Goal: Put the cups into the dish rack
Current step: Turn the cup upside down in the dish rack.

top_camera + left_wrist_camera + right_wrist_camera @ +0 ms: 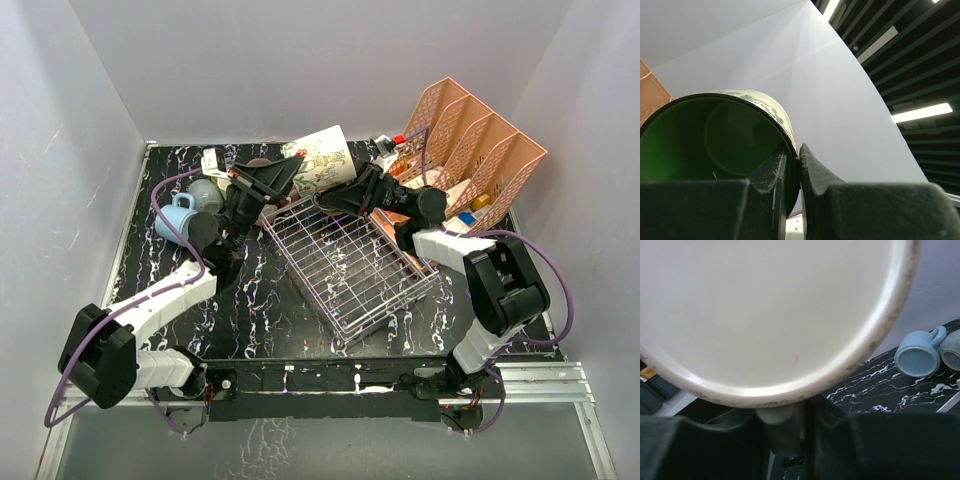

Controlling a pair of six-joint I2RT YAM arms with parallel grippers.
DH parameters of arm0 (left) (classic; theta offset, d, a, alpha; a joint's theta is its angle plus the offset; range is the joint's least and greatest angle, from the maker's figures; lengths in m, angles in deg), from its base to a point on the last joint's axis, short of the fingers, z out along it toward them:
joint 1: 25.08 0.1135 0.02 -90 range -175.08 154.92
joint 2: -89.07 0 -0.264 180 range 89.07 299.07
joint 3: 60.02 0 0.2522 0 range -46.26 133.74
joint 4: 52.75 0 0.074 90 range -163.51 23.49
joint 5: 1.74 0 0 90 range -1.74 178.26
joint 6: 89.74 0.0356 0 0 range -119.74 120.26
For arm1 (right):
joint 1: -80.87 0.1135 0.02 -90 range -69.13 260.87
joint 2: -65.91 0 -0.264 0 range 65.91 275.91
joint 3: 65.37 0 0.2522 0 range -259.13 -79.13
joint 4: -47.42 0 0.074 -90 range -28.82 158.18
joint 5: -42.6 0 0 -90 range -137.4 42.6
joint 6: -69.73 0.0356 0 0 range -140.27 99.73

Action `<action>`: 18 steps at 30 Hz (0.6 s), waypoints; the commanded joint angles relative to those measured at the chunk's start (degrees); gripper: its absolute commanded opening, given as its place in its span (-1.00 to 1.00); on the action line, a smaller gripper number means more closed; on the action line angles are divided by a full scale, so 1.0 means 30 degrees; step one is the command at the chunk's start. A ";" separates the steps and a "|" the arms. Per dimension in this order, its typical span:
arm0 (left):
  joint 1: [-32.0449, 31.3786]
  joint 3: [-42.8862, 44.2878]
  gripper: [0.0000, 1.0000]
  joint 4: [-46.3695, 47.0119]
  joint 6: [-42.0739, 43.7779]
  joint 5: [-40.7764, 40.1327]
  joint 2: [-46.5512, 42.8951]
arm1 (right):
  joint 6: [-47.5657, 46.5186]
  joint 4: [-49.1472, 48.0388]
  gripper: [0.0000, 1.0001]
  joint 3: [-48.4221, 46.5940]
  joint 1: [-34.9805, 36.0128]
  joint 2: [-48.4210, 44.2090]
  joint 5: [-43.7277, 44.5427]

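Note:
A white cup with a green print and green lining [325,160] is held tilted in the air above the far end of the silvery wire dish rack [352,262]. My left gripper [288,174] is shut on its rim: in the left wrist view one finger is inside the green cup [715,140] and one outside, the gripper [799,156] pinching the wall. My right gripper [352,190] is shut on the cup's handle; the right wrist view shows the cream base [765,305] above the gripper [801,412]. A light blue cup [175,216] and a grey-blue cup [206,192] stand at the far left.
A salmon-pink lattice file organiser [470,140] stands at the back right with small bottles and items beside it. The two blue cups also show in the right wrist view [917,354] on the black marbled table [260,310]. White walls enclose the table.

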 commanded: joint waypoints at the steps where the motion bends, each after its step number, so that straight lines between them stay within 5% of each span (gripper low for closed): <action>1: -0.0105 0.0166 -1.00 0.4250 -0.0251 -0.0829 -0.1231 | 0.0230 -0.1337 -0.64 -0.0537 0.0144 -0.0190 0.0435; 3: -0.0099 -0.0244 -1.00 0.4031 -0.0149 -0.0911 -0.1465 | 0.0254 -0.1023 -0.83 -0.0627 0.0145 -0.0251 0.0295; 6: -0.0100 -0.0808 -1.00 0.3680 0.0069 -0.1097 -0.1865 | 0.0240 -0.0787 -0.84 -0.0627 0.0104 -0.0440 0.0161; 14: -0.0100 -0.2510 0.10 0.0673 0.1541 -0.1235 -0.3851 | -0.0609 0.0154 -0.84 0.0035 -0.0641 -0.1462 -0.0096; 18: -0.0071 -0.3837 0.42 -0.2642 0.2851 -0.1656 -0.6047 | -0.1653 0.1262 -0.84 0.0582 -0.0983 -0.2140 -0.0260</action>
